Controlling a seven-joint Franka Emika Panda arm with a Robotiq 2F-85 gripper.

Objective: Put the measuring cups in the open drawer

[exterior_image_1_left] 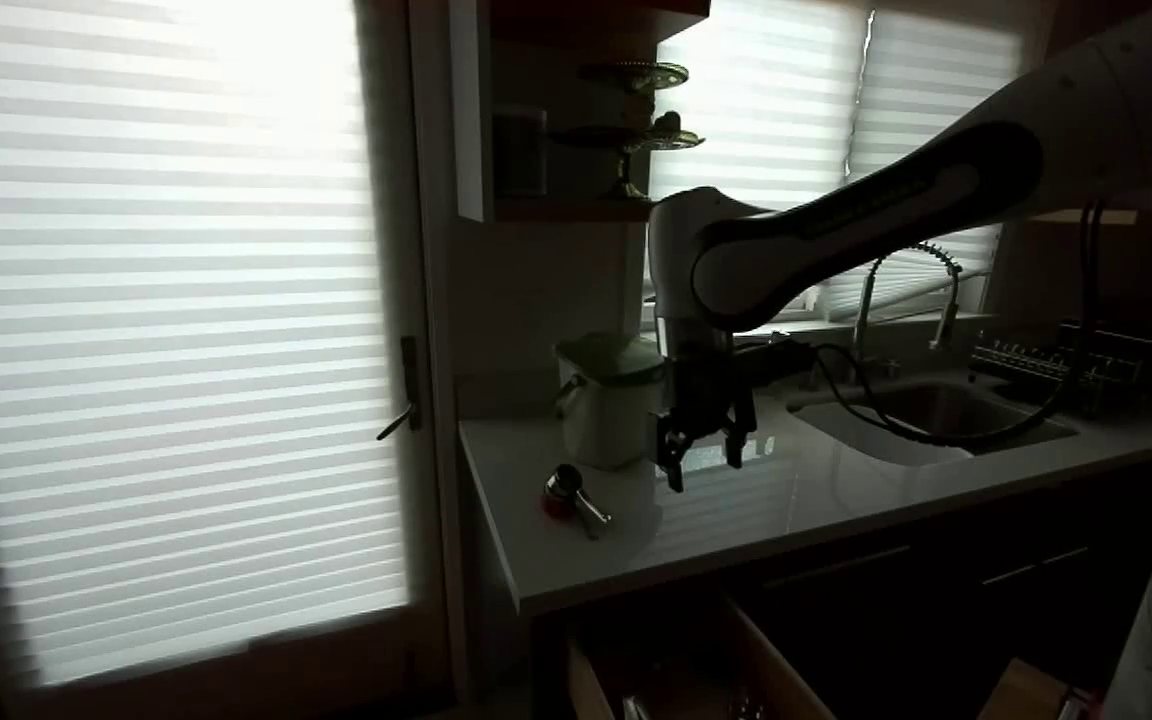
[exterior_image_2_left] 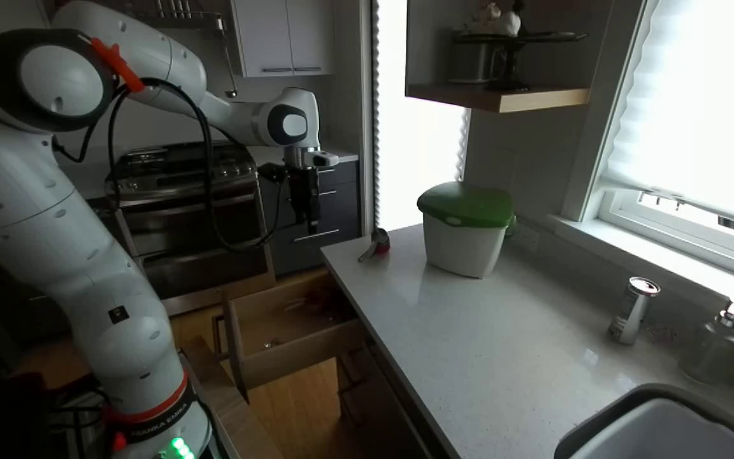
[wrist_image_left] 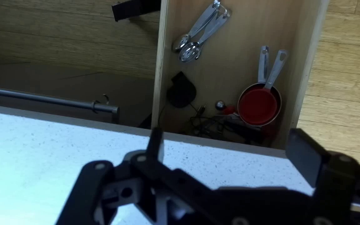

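Observation:
The measuring cups (exterior_image_1_left: pixel 563 493) are a small dark, shiny and red cluster with metal handles on the white counter's end, in both exterior views (exterior_image_2_left: pixel 378 244). They are out of the wrist view. The open drawer (exterior_image_2_left: pixel 297 344) has a light wooden inside; its side wall shows below the counter in an exterior view (exterior_image_1_left: pixel 781 665), and its floor in the wrist view (wrist_image_left: pixel 230 72). It holds nested red cups (wrist_image_left: pixel 258 106) with two metal handles and metal measuring spoons (wrist_image_left: pixel 198 37). My gripper (wrist_image_left: pixel 225 137) is open and empty, above the counter edge beside the drawer (exterior_image_1_left: pixel 705 470).
A white bin with a green lid (exterior_image_2_left: pixel 466 229) stands on the counter near the cups. A can (exterior_image_2_left: pixel 633 312), a soap bottle (exterior_image_2_left: pixel 714 344) and a sink (exterior_image_1_left: pixel 926 405) are farther along. A shelf (exterior_image_2_left: pixel 501 95) hangs above. Dark cables (wrist_image_left: pixel 205 123) lie in the drawer.

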